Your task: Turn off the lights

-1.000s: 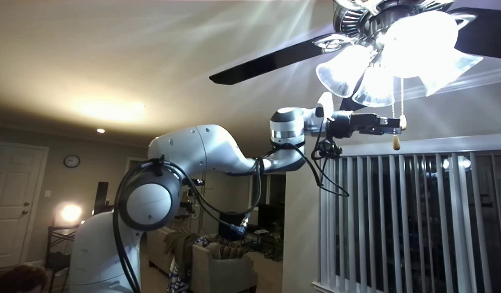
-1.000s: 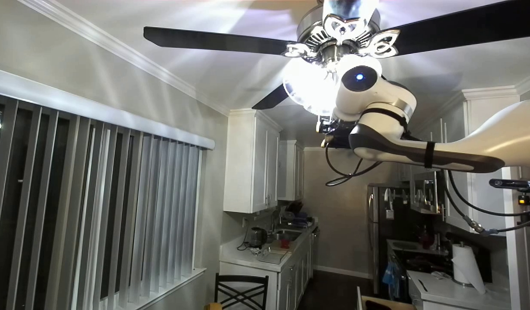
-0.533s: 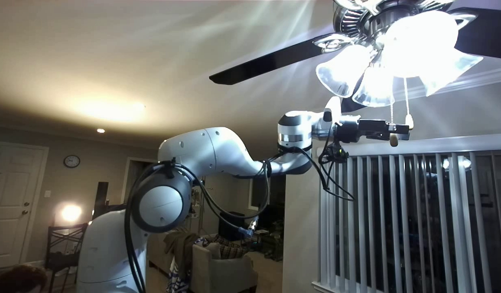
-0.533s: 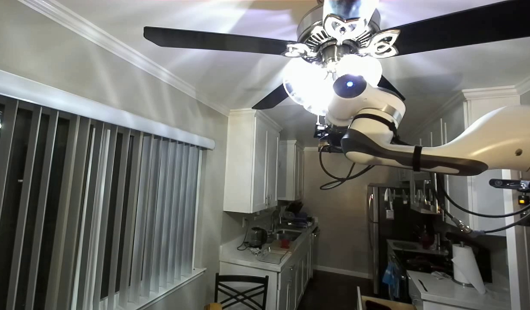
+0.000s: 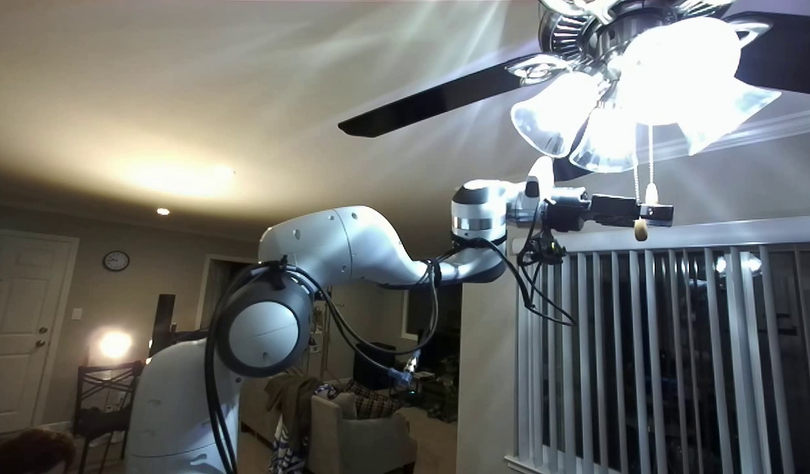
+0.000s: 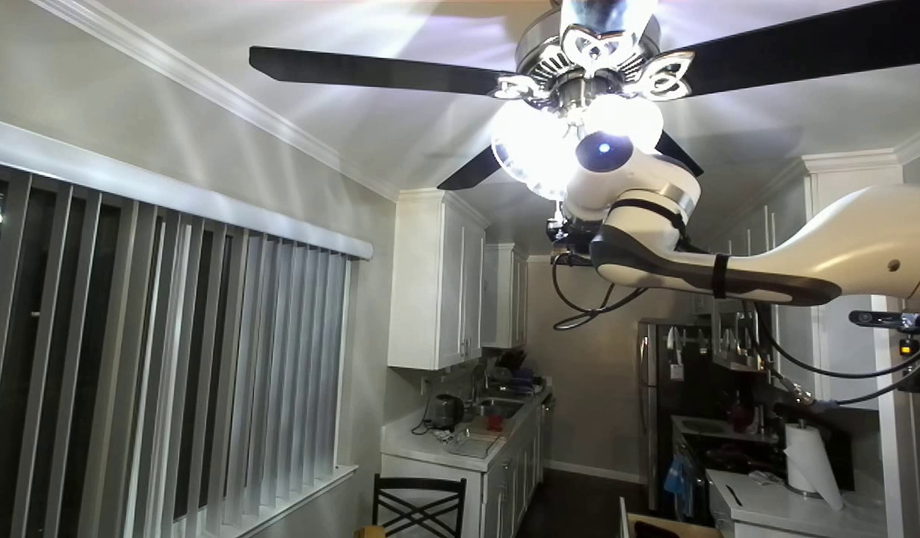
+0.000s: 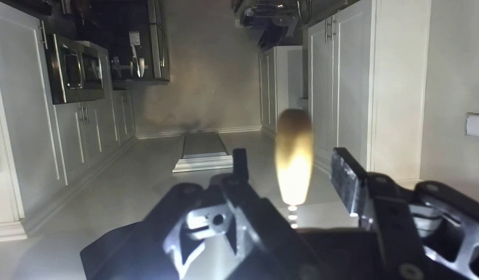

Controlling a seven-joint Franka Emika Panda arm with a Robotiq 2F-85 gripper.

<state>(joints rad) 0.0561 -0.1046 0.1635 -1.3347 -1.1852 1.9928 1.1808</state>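
The ceiling light (image 5: 681, 72) has several glass shades and glows brightly under the fan; it is also lit in an exterior view (image 6: 542, 149). Two pull chains hang from it. One ends in a lower wooden knob (image 5: 641, 230), the other in a higher pale knob (image 5: 651, 193). My gripper (image 5: 661, 214) is level at the chains, just under the shades. In the wrist view, which stands upside down, the gripper (image 7: 290, 165) is open. A wooden knob (image 7: 294, 155) hangs between its fingers, apart from both. I cannot tell for certain which knob it is.
Dark fan blades (image 5: 437, 99) spread above the arm. A window with vertical blinds (image 5: 641, 355) is below and behind the gripper. White kitchen cabinets (image 6: 437, 276) stand farther back. Loose cables (image 5: 543, 309) hang under the wrist.
The gripper has moved forward, to the right in an exterior view, and slightly down, mostly in the first half second. The knobs have swung a little. The light stays lit.
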